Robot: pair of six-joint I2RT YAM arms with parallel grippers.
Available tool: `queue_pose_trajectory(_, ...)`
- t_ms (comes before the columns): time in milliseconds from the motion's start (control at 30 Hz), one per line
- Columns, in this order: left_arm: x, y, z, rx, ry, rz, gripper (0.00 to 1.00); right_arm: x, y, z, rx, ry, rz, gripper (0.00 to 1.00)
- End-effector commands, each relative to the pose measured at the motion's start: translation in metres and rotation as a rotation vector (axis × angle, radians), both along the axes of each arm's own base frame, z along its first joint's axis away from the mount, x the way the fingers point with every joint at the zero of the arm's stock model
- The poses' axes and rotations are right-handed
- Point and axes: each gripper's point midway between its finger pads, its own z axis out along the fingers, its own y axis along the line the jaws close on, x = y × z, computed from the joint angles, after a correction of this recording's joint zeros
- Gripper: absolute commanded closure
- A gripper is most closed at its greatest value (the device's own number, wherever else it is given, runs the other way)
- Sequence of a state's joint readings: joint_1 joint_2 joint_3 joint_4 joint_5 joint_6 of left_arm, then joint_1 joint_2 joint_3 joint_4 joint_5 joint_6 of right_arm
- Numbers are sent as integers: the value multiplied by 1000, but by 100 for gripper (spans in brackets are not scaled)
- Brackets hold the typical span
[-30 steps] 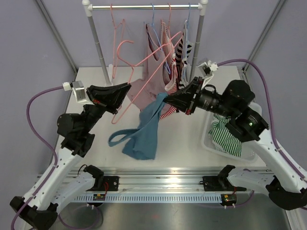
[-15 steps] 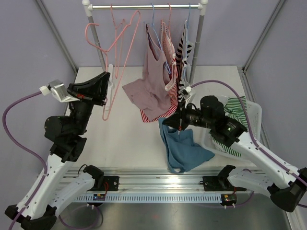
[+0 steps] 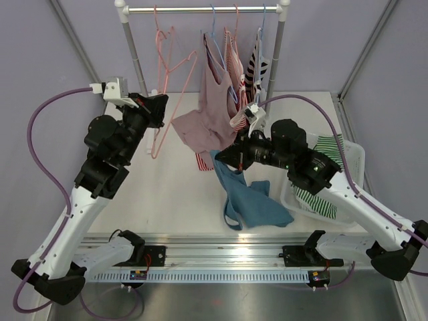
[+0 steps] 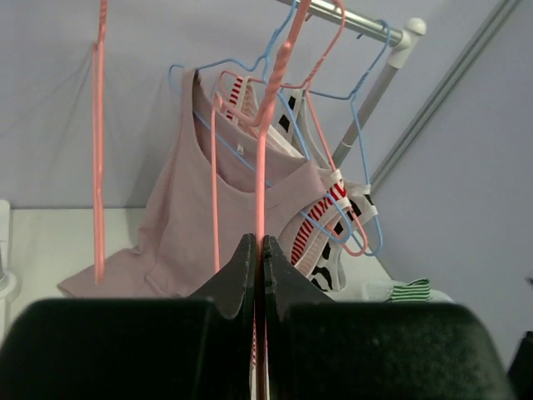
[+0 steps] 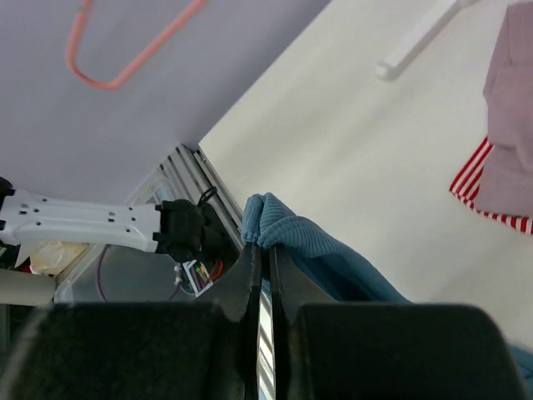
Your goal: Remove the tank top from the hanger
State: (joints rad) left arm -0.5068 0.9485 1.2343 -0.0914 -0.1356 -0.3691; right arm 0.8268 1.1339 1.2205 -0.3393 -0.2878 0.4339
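Tank top [image 3: 257, 204], blue, is off the hanger [image 4: 260, 171] already. It hangs from the right gripper [image 3: 226, 159] mid-table, and its lower part looks pooled on the table [image 3: 167, 200] just left of the bin [image 3: 356, 152]. In the right wrist view the fingers [image 5: 250, 275] are pinched together on a fold of the ribbed blue cloth, w/ no gap showing. The left gripper [image 3: 162, 105] is over by the rack [image 3: 200, 9], clamped on the pink hanger's wire; its wrist view shows the jaws tight together on it. My read: what's left is putting both things down, prob. the top onto the table left of the bin and the hanger back on the rail. To do it well, hold the pinch and keep the trailing hem clear of the bin wall while lowering. Stay clear of the pink shirt [image 3: 200, 124] and the striped pieces hanging right beside the right arm, since they could snag. Only let go once most of the cloth is on the table. Hard to tell: whether the hanger's hook is over the rail, as it's lost among the other hangers and cut off at the top of the left wrist view. Also unclear are which part of the top is pinched, strap or edge, and how much of it truly rests on the table vs. hangs free.
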Motion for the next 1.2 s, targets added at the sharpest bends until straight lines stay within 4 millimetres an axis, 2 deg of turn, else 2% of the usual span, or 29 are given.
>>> queue_pose_trajectory(0,-1,13,21,-7,-2,63,100,5,5,64,93,-144,-7,100)
queue_pose_trajectory(33,0,13,22,-7,0,69,100,9,9,65,85,-147,-5,100)
queue_pose_trajectory(67,0,14,26,-8,-4,71,100,8,9,81,101,-165,2,100)
queue_pose_trajectory(133,4,14,25,-2,12,80,100,6,13,88,104,-171,25,100)
queue_pose_trajectory(167,2,15,33,-3,2,82,100,6,12,89,101,-173,23,100)
queue_pose_trajectory(200,4,14,32,6,13,86,100,8,11,86,95,-173,13,100)
queue_pose_trajectory(233,9,13,25,25,42,92,100,9,10,75,75,-167,3,100)
queue_pose_trajectory(300,12,12,28,34,50,96,100,16,5,58,44,-154,-45,100)
queue_pose_trajectory(333,17,11,22,43,71,100,100,18,2,33,2,-122,-59,100)
queue_pose_trajectory(400,19,8,22,44,79,93,100,15,-4,6,-29,-82,-81,100)
queue_pose_trajectory(433,21,7,19,52,91,90,100,13,-7,-31,-76,-15,-89,100)
queue_pose_trajectory(500,25,4,17,62,104,92,100,4,-11,-54,-84,33,-79,99)
queue_pose_trajectory(533,27,5,15,65,112,101,100,-1,-15,-81,-113,88,-83,97)
queue_pose_trajectory(567,31,4,12,74,123,104,100,-4,-15,-88,-111,102,-82,89)
queue_pose_trajectory(600,31,4,15,71,120,106,100,-8,-18,-93,-106,118,-83,55)
queue_pose_trajectory(633,32,3,15,71,125,105,100,-10,-21,-104,-124,133,-91,27)
queue_pose_trajectory(667,37,0,11,72,138,103,100,-11,-25,-108,-140,143,-100,9)
queue_pose_trajectory(700,38,-2,12,68,141,98,100,-9,-29,-109,-154,138,-120,1)
queue_pose_trajectory(867,49,-6,13,57,167,102,100,-10,-47,-100,-174,96,-162,0)
queue_pose_trajectory(933,63,-9,10,59,190,104,100,-10,-56,-95,-171,75,-196,1)
queue_pose_trajectory(967,63,-4,15,49,184,114,100,-10,-58,-100,-182,81,-202,1)
queue_pose_trajectory(1033,77,-4,12,44,207,115,100,-13,-63,-103,-189,84,-210,1)
queue_pose_trajectory(1067,80,-2,25,33,186,114,100,-15,-66,-103,-186,80,-213,0)
queue_pose_trajectory(1100,93,-5,17,43,212,112,100,-15,-68,-107,-192,87,-218,1)
queue_pose_trajectory(1133,98,-5,19,40,213,108,100,-17,-69,-108,-191,86,-216,0)
queue_pose_trajectory(1167,99,-4,36,24,182,103,100,-17,-70,-109,-190,85,-221,1)
